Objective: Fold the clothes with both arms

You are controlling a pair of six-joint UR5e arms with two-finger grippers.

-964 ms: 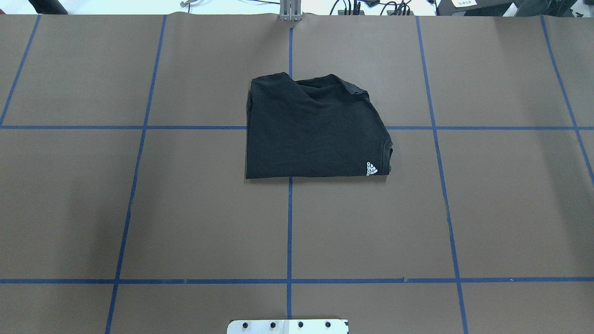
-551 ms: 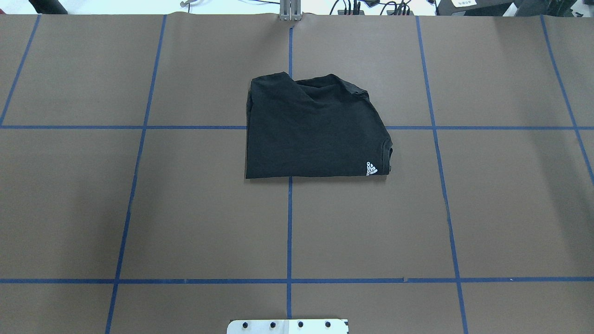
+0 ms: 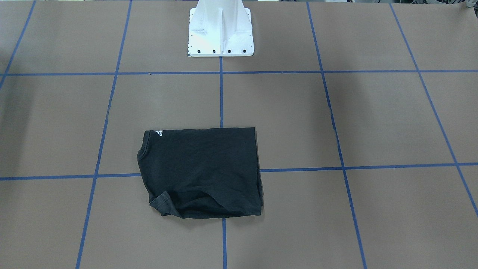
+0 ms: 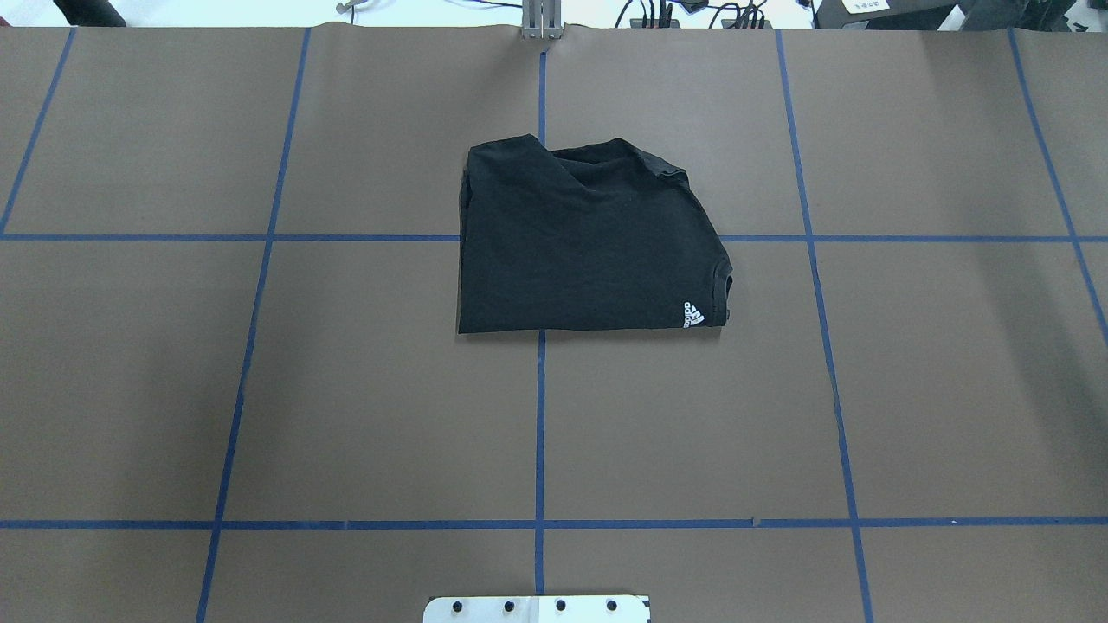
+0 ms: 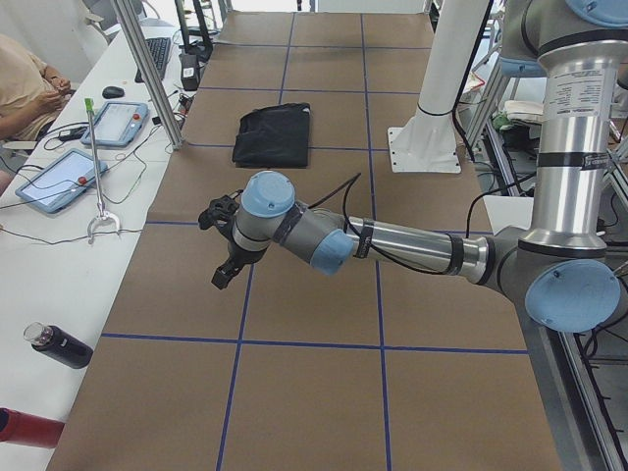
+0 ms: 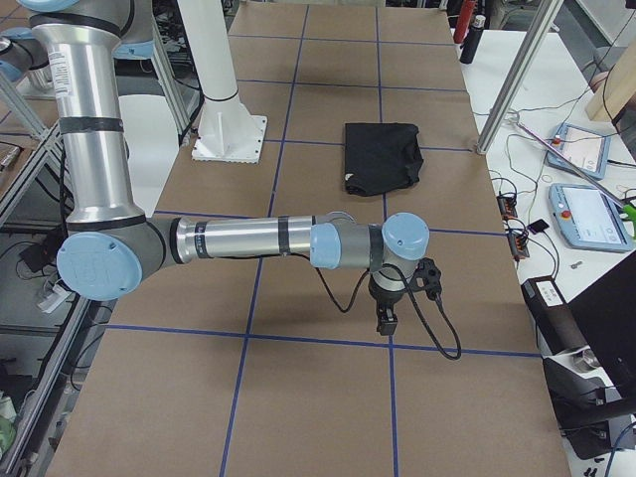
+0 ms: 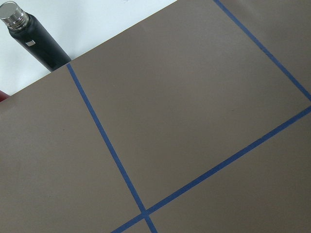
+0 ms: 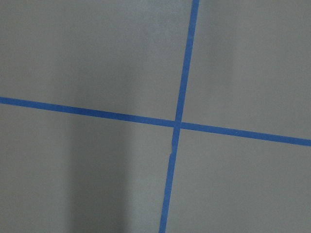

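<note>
Toward the far edge of the table (image 4: 363,407), the T-shirt (image 4: 589,238) sits folded; its bunched, unpressed layers could slump loose. Left gripper (image 5: 222,275) and right gripper (image 6: 386,320): open or closed, I cannot tell.

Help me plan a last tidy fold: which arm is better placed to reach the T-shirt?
Right, narrowly. The left gripper and right gripper both hang far off, but most of the black T-shirt lies on the robot's right of the centre tape line.

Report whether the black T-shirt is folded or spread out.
Folded. The T-shirt lies as a compact rectangle with doubled layers along one edge, no sleeves spread out.
</note>
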